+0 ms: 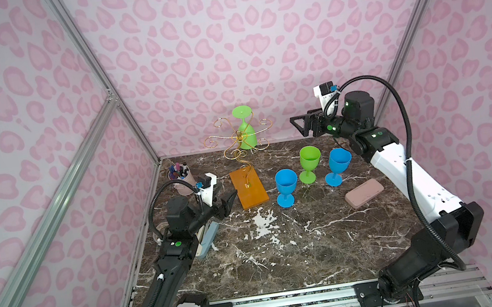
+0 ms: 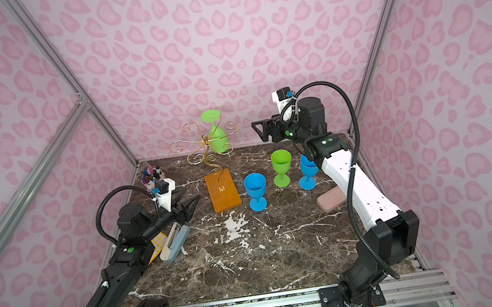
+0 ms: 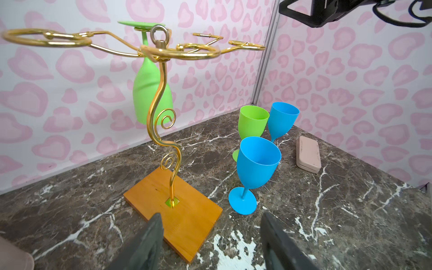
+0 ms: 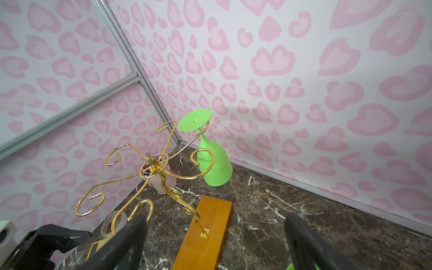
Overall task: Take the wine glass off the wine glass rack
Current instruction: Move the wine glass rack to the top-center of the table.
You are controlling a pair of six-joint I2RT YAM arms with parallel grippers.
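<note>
Marble tabletop (image 1: 283, 252): we are logging green wine glass (image 1: 248, 136) hanging on wine glass rack (image 1: 250, 192), apart from right gripper (image 1: 296, 127), jaws spread, empty.

Lab test booth: aluminium frame (image 1: 85, 52), pink printed walls (image 1: 254, 30)

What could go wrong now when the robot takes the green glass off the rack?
The hanging green glass hangs by its foot from a wire arm; a sideways pull might tip the wine glass rack, since the open left gripper is not holding it down.
The open right gripper could snag on its curled wire.
</note>
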